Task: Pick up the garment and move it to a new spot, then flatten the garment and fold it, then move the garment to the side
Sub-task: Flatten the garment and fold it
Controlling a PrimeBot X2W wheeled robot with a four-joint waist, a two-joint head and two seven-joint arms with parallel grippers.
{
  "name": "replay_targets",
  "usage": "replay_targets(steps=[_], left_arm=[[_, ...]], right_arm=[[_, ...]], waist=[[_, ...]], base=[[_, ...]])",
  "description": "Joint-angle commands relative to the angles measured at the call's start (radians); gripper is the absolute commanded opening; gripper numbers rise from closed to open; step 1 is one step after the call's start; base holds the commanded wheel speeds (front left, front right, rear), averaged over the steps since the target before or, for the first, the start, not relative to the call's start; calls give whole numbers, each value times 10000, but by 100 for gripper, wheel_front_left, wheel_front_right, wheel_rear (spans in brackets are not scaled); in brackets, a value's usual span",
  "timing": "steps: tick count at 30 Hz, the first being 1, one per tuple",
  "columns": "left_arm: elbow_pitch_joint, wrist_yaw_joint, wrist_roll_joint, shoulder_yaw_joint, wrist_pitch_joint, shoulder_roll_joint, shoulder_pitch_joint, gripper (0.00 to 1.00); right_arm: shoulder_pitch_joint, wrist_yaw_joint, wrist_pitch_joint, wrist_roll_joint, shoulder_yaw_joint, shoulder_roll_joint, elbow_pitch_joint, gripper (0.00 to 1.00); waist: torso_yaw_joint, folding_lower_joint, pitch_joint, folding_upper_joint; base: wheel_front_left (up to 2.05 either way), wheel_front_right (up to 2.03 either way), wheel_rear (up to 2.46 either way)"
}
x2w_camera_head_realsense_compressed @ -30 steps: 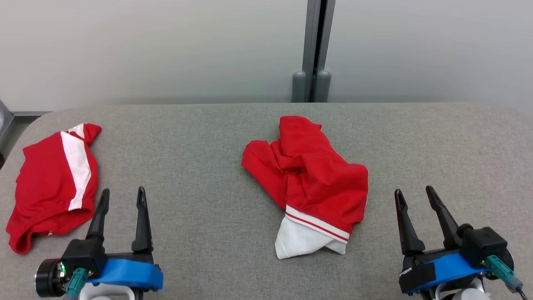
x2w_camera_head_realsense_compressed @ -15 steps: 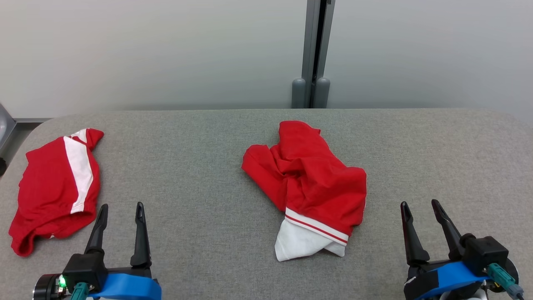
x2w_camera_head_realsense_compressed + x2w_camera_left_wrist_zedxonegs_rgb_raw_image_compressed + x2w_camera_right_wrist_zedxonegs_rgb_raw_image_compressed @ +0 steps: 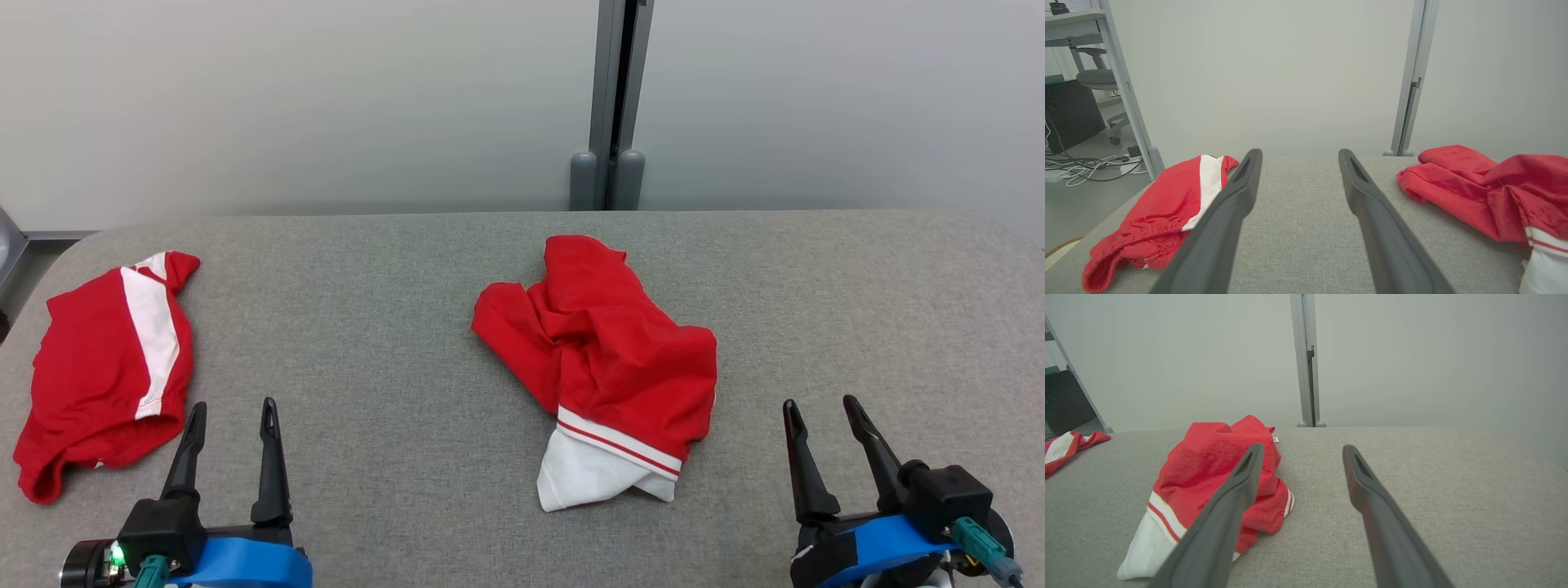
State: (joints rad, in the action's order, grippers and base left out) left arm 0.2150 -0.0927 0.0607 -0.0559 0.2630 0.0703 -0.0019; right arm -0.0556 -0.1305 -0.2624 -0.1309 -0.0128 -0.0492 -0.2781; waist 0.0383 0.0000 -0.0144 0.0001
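Observation:
A crumpled red garment (image 3: 620, 359) with a white, red-striped end lies in the middle of the grey padded table (image 3: 392, 327). It also shows in the left wrist view (image 3: 1486, 188) and the right wrist view (image 3: 1216, 465). My left gripper (image 3: 233, 406) stands open near the table's front left, with nothing between its fingers (image 3: 1299, 153). At the front right my right gripper (image 3: 819, 402) is open and empty too (image 3: 1302, 447), to the right of the garment and apart from it.
A second red garment with a white stripe (image 3: 98, 359) lies at the table's left end, just left of my left gripper (image 3: 1167, 204). A grey post (image 3: 611, 106) and pale wall stand behind the table. Beyond the left edge are a chair (image 3: 1096, 77) and floor cables (image 3: 1094, 169).
The head camera has shifted slightly. Both grippers have drawn back a little toward the table's near edge, still open. Neither garment has moved.

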Motion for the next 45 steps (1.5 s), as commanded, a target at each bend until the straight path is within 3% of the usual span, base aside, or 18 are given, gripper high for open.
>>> replay_targets(steps=[1,26,34,45], left_arm=[[0,-28,-32,-52,27,3,0,100],[122,-209,-151,-163,27,-64,-197,100],[138,-235,-133,-63,27,-99,-293,100],[161,-301,-31,221,27,-148,-664,100]], right_arm=[[70,-3,-37,58,-5,-22,-23,100],[74,-3,-38,-75,-2,-22,-147,100],[-646,-3,-38,205,265,-22,-308,100],[-2074,-3,-37,667,440,-23,-1816,100]], waist=[[-3,0,-1,-1],[52,0,-11,-1],[250,0,-48,-1],[758,0,-465,-1]], base=[[0,0,0],[0,0,0],[0,0,0],[0,0,0]])
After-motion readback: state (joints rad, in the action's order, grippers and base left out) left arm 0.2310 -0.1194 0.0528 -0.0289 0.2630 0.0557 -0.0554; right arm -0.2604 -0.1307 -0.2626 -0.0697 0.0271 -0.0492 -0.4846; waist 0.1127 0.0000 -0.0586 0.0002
